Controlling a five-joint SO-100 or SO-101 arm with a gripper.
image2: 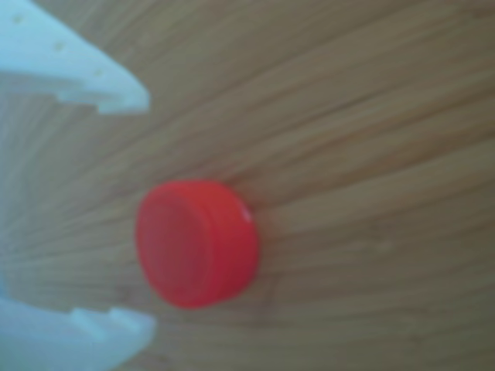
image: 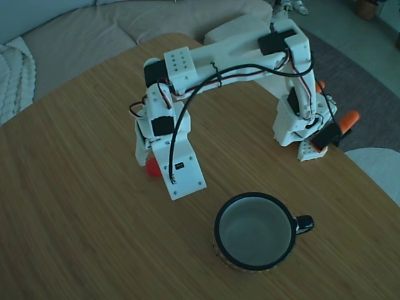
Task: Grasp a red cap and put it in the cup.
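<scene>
**Claw spread wide around the cap**

Wooden plank table (image: 75, 206), pale couch (image: 94, 28) behind it. One white two-finger claw (image2: 143, 216), jaws wide, straddling one small round red plastic cap (image2: 197, 242) lying flat between them. One black-rimmed round mug (image: 255, 231) stands nearby, apart.

Bare table (image: 81, 212) between the red cap (image2: 197, 242) and the cup (image: 255, 231).
</scene>
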